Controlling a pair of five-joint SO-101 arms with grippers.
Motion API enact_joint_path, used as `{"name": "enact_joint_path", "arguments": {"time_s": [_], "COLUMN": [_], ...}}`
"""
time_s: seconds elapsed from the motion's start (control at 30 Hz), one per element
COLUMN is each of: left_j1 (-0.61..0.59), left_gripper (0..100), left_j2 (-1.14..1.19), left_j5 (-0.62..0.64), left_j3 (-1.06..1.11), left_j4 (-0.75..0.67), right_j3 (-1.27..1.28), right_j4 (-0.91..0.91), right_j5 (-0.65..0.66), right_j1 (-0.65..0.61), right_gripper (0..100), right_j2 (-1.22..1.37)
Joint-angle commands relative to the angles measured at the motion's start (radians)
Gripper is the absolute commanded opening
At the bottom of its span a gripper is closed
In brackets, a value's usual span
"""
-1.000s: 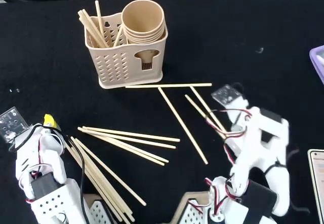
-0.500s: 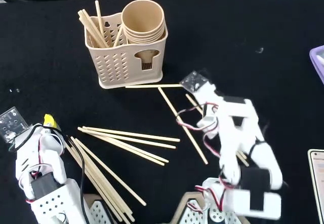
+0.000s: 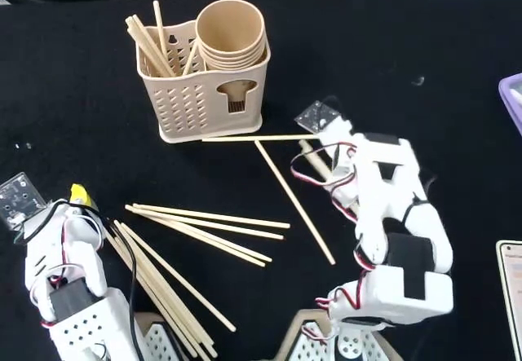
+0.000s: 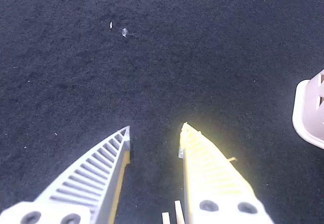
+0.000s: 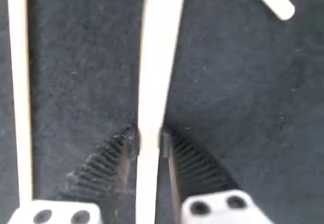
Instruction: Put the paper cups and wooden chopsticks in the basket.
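While the paper cups (image 3: 231, 33) sit nested in the perforated basket (image 3: 204, 100) beside a few wooden chopsticks (image 3: 149, 45), you have many left: a loose fan (image 3: 200, 226) lies on the matte black cloth (image 3: 391, 51). Your right gripper (image 5: 149, 135) pinches two pale chopsticks (image 5: 158, 57) near the basket. Your left gripper (image 4: 155, 128) rests with its jaws apart, empty.

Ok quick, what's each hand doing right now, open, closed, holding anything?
Left hand: open, holding nothing.
Right hand: closed on two wooden chopsticks.
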Motion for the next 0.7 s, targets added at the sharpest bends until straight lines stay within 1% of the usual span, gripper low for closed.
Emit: {"name": "enact_joint_path", "arguments": {"time_s": [0.0,0.17,0.37,0.43,0.5,0.57,0.67], "left_j1": [-0.001,-0.001,-0.001,-0.001,-0.001,-0.001,-0.001], "left_gripper": [17,17,17,17,17,17,17], "left_j2": [-0.015,-0.015,-0.015,-0.015,-0.015,-0.015,-0.015], "left_j5": [-0.011,-0.011,-0.011,-0.011,-0.011,-0.011,-0.011], "left_j3": [0.010,0.010,0.010,0.010,0.010,0.010,0.010], "left_j4": [-0.021,-0.021,-0.021,-0.021,-0.021,-0.021,-0.021], "right_j3": [0.022,0.065,0.071,0.062,0.025,-0.042,-0.166], "right_j4": [0.038,0.063,0.279,0.328,0.371,0.407,0.397], "right_j5": [0.018,0.012,0.012,-0.018,-0.077,-0.173,-0.431], "right_j1": [0.011,0.031,-0.034,-0.066,-0.117,-0.199,-0.388], "right_gripper": [1.0,1.0,1.0,1.0,1.1,1.1,1.1], "right_j2": [-0.059,-0.280,-0.636,-0.748,-0.863,-0.975,-1.104]}}
